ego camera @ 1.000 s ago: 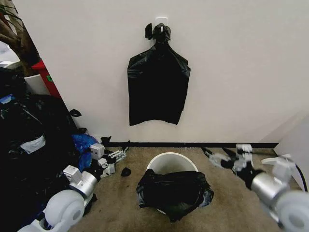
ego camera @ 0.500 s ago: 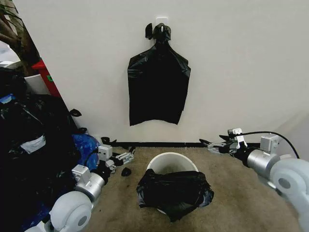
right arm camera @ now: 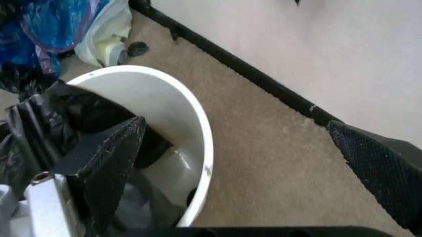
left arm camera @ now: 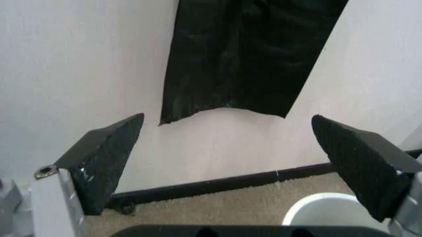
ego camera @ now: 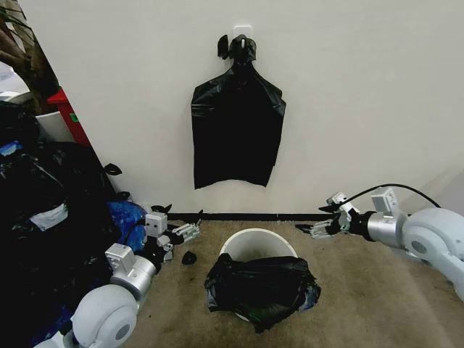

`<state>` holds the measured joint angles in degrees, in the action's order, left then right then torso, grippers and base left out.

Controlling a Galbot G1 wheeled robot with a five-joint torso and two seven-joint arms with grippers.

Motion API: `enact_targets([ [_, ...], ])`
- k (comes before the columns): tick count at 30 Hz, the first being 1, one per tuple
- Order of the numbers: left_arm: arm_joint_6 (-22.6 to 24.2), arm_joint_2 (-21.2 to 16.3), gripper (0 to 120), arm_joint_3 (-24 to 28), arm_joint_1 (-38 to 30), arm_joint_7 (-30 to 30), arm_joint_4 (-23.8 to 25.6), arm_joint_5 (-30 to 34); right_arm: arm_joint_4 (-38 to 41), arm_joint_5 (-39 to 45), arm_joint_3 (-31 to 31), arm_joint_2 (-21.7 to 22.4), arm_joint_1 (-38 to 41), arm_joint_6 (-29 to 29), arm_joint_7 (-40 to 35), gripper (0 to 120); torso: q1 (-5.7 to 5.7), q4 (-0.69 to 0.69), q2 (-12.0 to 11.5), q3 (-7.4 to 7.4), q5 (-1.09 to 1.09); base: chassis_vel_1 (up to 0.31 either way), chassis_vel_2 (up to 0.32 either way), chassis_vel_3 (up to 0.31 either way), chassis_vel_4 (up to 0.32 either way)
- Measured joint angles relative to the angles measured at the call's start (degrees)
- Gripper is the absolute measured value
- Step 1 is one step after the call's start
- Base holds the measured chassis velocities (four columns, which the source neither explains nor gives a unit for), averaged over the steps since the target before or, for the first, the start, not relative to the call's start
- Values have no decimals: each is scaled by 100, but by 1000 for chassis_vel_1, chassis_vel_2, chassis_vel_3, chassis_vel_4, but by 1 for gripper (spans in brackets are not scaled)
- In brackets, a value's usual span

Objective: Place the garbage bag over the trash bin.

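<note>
Garbage bag (ego camera: 261,288) sits draped over the near side of the trash bin (ego camera: 255,241) on the carpet, straight ahead of me and low between my two arms; the far arc of the white rim is bare, so only the near part of the mouth is covered. That bare far rim is what matters, I judge: the bag's loose edge has to travel away from me, toward the wall (ego camera: 362,109), to cover the whole mouth.

My right hand (ego camera: 310,229) hovers just beyond the bin's far right side, close to the skirting, fingers spread and holding nothing. In my right wrist view the rim (right arm camera: 201,148) and the crumpled black plastic (right arm camera: 59,118) lie just past one fingertip, so this hand is the nearer to the uncovered edge. My left hand (ego camera: 183,232) is out to the bin's left, near the blue bags (ego camera: 125,217) and the black heap (ego camera: 43,217), also wide apart and empty, pointed at the wall where the flat knotted bunch of black bags (ego camera: 238,130) hangs.

Compared with a second ago, my right hand has come down and turned, staying to the right of the bin. My left hand has crept a little forward. Bag and bin lie as they did.
</note>
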<state>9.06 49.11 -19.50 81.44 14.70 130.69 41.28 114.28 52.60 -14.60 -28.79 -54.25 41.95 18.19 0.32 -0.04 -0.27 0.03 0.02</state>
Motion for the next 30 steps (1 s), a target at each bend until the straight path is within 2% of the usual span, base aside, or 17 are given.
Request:
enact_targets([
  [4,5,1,100,-67,49,-3,59,-2,-426,-185,758,-255,865,-8,191,100,0,2,0,0,-2,0,0,0,0],
  [7,15,-3,100,-106,73,-5,109,-2,-531,-234,1096,-279,1192,-9,235,100,0,1,0,0,-2,0,0,0,0],
  [11,37,-11,100,-217,97,3,205,15,-748,-206,2087,-361,1941,-9,181,100,-1,0,0,0,-3,0,0,0,0],
  [12,37,-11,100,-217,97,3,205,15,-748,-206,2087,-361,1941,-9,181,100,-1,0,0,0,-3,0,0,0,0],
  [18,50,-90,100,-370,42,-5,228,94,-1215,119,3473,-609,3010,-2,-193,100,-1,1,0,0,-2,0,0,0,0],
  [20,51,-93,100,-383,36,-13,234,101,-1247,149,3599,-618,3111,-2,-232,100,-1,1,0,0,-3,0,0,0,0],
  [25,22,-33,100,-431,36,-134,282,88,-1549,488,4796,-694,3932,9,-561,100,0,1,0,0,-3,0,0,0,0],
  [30,10,-6,100,-464,69,-191,345,61,-1717,768,5365,-797,4229,14,-827,100,-1,0,0,0,-2,0,0,0,0],
])
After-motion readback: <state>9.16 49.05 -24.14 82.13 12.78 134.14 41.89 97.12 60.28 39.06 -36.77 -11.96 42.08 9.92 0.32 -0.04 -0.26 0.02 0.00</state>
